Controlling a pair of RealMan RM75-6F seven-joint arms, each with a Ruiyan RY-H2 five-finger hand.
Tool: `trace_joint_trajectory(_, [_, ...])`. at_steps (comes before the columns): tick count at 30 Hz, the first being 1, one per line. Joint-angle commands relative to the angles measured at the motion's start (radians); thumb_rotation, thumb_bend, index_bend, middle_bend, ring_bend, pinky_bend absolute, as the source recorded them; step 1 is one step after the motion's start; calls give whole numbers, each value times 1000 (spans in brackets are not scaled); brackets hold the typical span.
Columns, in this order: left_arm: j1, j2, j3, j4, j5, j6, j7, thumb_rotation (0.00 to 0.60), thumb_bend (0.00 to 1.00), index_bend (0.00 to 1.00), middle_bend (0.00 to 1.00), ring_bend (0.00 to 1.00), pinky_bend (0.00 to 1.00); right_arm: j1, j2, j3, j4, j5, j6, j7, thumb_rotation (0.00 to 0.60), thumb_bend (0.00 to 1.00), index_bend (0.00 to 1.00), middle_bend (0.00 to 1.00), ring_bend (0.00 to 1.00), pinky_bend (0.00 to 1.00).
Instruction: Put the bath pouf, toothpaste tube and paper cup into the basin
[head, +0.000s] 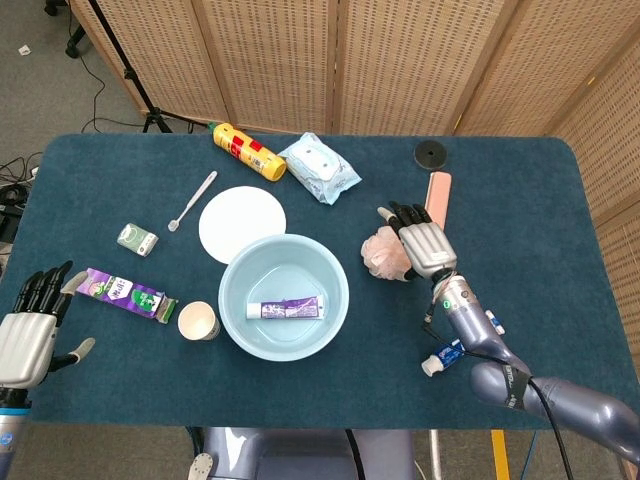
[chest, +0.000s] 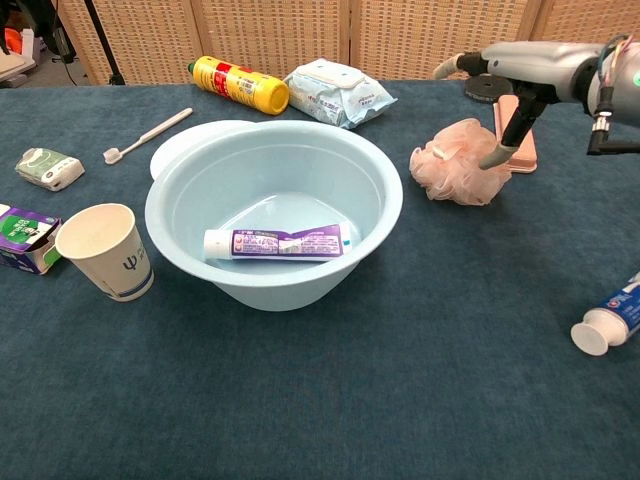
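Right of the light-blue basin (head: 228, 300), the pink bath pouf (chest: 455, 162) lies on the dark blue table (head: 540, 220), just beside a pink case (head: 436, 193) at its far right. The right hand (head: 420, 238) hangs over the pouf's right edge with its fingers (head: 399, 213) spread and extended, one fingertip close against the pouf in the chest view; it holds nothing. Inside the basin a purple toothpaste tube (chest: 275, 242) lies flat on the bottom. The paper cup (chest: 105, 250) stands upright just left of the basin, near a purple carton (head: 125, 293). Another tube with a white cap (chest: 608, 324) lies near the right edge. The left hand (head: 28, 330) hovers at the near left corner, fingers apart and empty.
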Motion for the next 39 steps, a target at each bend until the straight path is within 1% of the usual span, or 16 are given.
trace_joint_trajectory(1, [-3,-2,1,1,-1,-6,2,600,179,0,0,0,0,22,-38,-21,52,21,-27,16,600,0,74,0,0,0])
trace_joint_trajectory(5, [-6,-6,14,-6,19,-15,12,600,180,0,0,0,0,43,-83,-35,123,31,-55,42,600,0,94,0,0,0])
trace_joint_trajectory(8, [-8,-10,24,-10,38,-16,19,600,181,0,0,0,0,60,-111,-46,178,19,-70,53,600,0,101,0,0,0])
trace_joint_trajectory(11, [-8,-11,26,-12,44,-15,21,600,182,0,0,0,0,67,-135,-47,213,5,-67,78,600,0,130,0,0,4])
trace_joint_trajectory(14, [-7,-11,25,-12,42,-14,20,600,182,0,0,0,0,70,-162,-49,249,-10,-62,109,600,0,188,25,2,68])
trace_joint_trajectory(15, [-7,-10,26,-12,42,-14,20,600,182,0,0,0,0,71,-172,-51,262,-16,-63,120,600,1,217,54,15,103])
trace_joint_trajectory(17, [-8,-10,26,-13,43,-13,19,600,182,0,0,0,0,71,-188,-59,284,-29,-63,133,600,2,265,106,52,154])
trace_joint_trajectory(20, [-8,-10,28,-13,45,-15,17,600,182,0,0,0,0,70,-213,-68,320,-52,-52,152,600,19,340,185,142,220])
trace_joint_trajectory(22, [-9,-10,29,-13,47,-17,16,600,181,0,0,0,0,68,-226,-71,341,-66,-46,167,600,44,406,265,229,271])
trace_joint_trajectory(24, [-10,-10,30,-12,47,-19,15,600,182,0,0,0,0,66,-235,-73,358,-81,-36,182,600,53,451,323,286,317])
trace_joint_trajectory(27, [-12,-11,32,-12,49,-22,14,600,183,0,0,0,0,62,-241,-72,375,-100,-24,204,600,53,514,384,349,382])
trace_joint_trajectory(32, [-13,-12,32,-11,48,-24,12,600,183,0,0,0,0,55,-229,-72,373,-134,0,228,600,97,588,428,398,437])
trace_joint_trajectory(35, [-14,-11,32,-11,46,-26,8,600,183,0,0,0,0,51,-195,-62,335,-146,28,220,600,104,600,440,408,444])
trace_joint_trajectory(39, [-16,-9,32,-11,44,-30,2,600,184,0,0,0,0,49,-130,-32,244,-130,60,180,600,105,612,452,421,455])
